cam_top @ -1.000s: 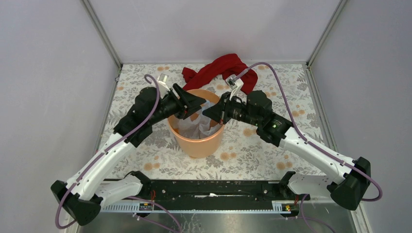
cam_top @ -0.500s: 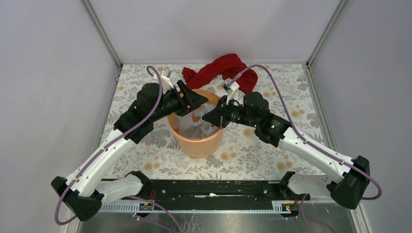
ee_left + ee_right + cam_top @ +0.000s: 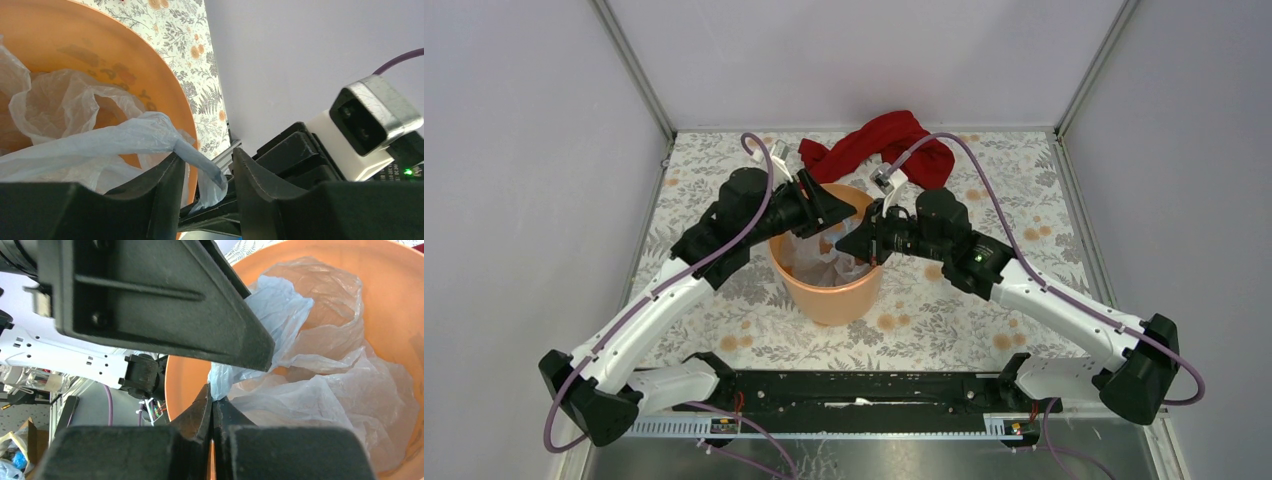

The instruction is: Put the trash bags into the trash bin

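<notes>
The orange trash bin stands at the table's middle. A pale blue trash bag lies crumpled inside it, with a twisted corner drawn up toward the rim. My right gripper is shut on that corner of the bag, over the bin's right rim. My left gripper is open over the bin's far left rim. The bag's twisted strand passes between its fingers without being pinched. The bin's inner wall shows behind the bag.
A red cloth lies on the floral tablecloth just behind the bin. Grey walls close in the table at left, back and right. Both arms meet above the bin, with the right wrist camera close to my left fingers.
Both grippers have moved closer together over the bin: the left one to the right and farther, the right one slightly left. The bag's corner stays in the right gripper.
</notes>
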`<action>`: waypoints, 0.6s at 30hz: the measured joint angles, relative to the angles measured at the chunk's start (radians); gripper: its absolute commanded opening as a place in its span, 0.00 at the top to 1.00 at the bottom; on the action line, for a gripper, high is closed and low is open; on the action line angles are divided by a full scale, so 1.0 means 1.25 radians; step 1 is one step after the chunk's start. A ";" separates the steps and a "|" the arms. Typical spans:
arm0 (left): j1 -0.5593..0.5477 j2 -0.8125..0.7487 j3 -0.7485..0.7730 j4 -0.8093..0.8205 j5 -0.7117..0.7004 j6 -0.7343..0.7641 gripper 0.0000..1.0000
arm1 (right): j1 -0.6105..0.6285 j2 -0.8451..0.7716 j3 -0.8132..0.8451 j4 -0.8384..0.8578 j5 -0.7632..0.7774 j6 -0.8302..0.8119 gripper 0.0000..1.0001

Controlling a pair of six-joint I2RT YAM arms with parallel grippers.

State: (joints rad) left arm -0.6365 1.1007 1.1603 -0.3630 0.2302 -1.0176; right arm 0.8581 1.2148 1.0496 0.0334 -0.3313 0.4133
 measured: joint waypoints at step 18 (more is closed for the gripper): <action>0.000 -0.135 0.025 -0.114 0.074 0.340 1.00 | 0.005 -0.038 0.113 -0.274 0.137 -0.136 0.26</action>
State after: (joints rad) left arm -0.6369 0.9325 1.1919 -0.5056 0.3225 -0.5926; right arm 0.8642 1.1679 1.1912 -0.3096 -0.1604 0.2432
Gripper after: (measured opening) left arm 0.006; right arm 0.725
